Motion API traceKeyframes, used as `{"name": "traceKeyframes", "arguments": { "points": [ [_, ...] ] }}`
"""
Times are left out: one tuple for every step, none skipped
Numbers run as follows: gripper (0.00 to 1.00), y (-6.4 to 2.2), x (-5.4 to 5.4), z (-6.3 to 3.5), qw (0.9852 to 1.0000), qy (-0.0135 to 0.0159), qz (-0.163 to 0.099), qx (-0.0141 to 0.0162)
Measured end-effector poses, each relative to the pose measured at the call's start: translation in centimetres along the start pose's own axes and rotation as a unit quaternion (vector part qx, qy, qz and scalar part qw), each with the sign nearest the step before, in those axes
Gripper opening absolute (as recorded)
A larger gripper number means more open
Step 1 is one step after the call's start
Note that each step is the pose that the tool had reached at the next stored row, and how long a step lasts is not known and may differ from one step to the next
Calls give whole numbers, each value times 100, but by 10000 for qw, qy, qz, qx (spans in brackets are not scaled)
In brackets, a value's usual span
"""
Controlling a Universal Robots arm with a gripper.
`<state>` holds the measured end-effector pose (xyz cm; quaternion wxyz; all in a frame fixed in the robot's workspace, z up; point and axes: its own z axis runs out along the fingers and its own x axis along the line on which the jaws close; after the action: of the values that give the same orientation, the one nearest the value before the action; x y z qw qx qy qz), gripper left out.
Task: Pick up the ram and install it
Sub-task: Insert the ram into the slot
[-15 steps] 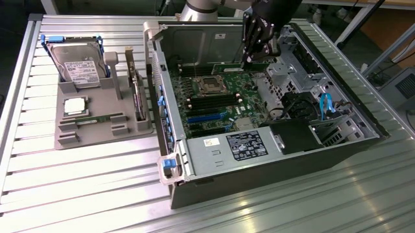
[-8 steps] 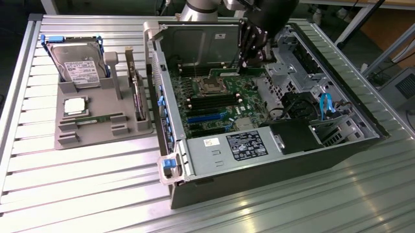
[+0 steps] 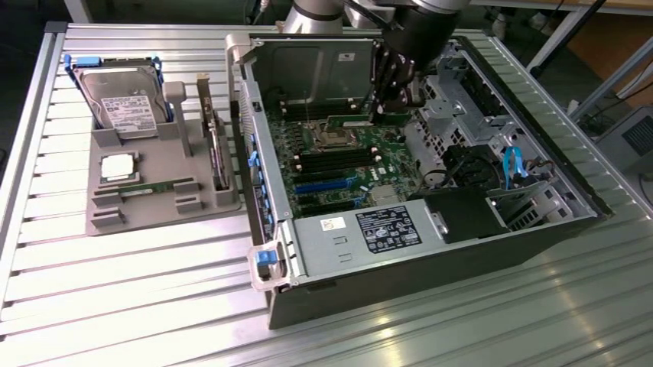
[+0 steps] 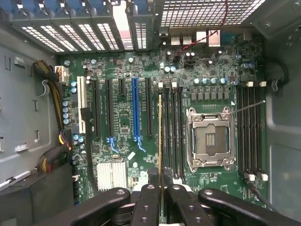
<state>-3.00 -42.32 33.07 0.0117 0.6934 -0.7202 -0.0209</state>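
One ram (image 4: 160,134) is held clamped in the tool (image 4: 160,173), edge-on just beside the processor socket (image 4: 210,139); seating is judged unfinished.

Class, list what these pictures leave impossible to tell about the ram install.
- Whether the ram is fully seated: the wrist view sees it edge-on; in the exterior view it is too small.
- Black label text: exterior view, too small.
- Upper arm: exterior view, cut by the top edge.

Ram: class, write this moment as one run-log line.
held: ram | jaws: shut on ram | place: inside open computer case, in line with memory slots beside empty processor socket | seated: cannot tell
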Motion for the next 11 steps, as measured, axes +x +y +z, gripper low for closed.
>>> {"name": "traceKeyframes", "arguments": {
  "points": [
    [13, 1, 0, 18, 10000, 0, 0, 0],
    [13, 2, 1, 45, 10000, 1, 0, 0],
    [13, 3, 1, 71, 10000, 1, -11, 0],
    [13, 2, 1, 89, 10000, 4, -92, -2],
    [13, 1, 2, 110, 9997, 11, -225, -4],
    [13, 0, 2, 126, 9995, 15, -321, -6],
    [13, 0, 2, 143, 9992, 18, -389, -7],
    [13, -1, 2, 164, 9992, 19, -397, -7],
    [13, -1, 2, 182, 9992, 19, -397, -7],
    [13, 1, 3, 200, 9992, 19, -396, -7],
    [13, 3, 3, 220, 9992, 19, -391, -7]
  ]
}}
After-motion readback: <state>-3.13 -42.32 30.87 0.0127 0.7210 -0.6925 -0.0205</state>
